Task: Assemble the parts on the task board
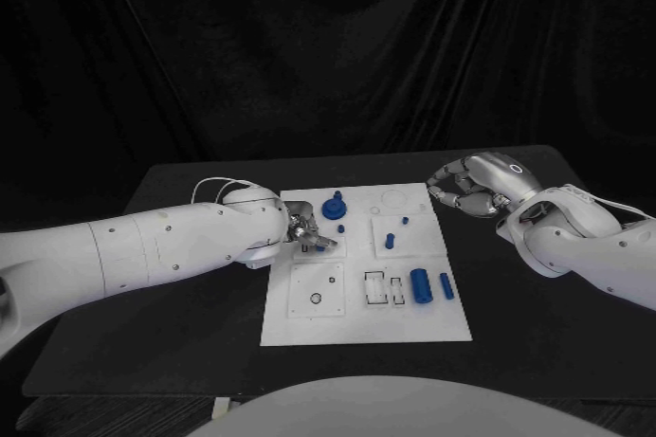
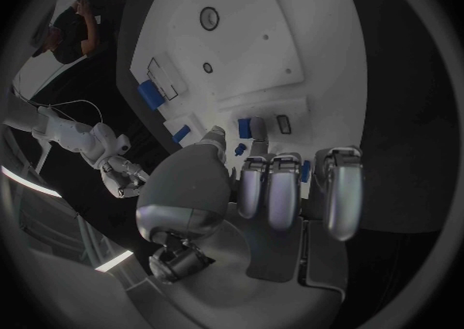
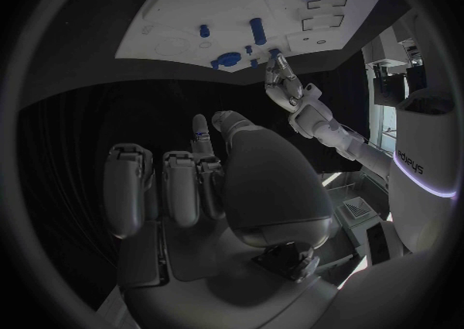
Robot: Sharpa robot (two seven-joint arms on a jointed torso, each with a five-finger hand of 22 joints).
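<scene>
On the black surface (image 1: 178,186) lies the board (image 1: 367,325). Left robot hand (image 1: 306,230) over its upper left, by the blue parts (image 1: 335,208); grip cannot be told. Right robot hand (image 1: 467,184) off the board's right corner, fingers curled, holding nothing.

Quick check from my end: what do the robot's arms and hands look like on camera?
Both arms are smooth white shells in rounded segments with small dark screw dots. A thin white cable loops above the left arm. The left hand and right hand are silver metal with many fingers.
</scene>
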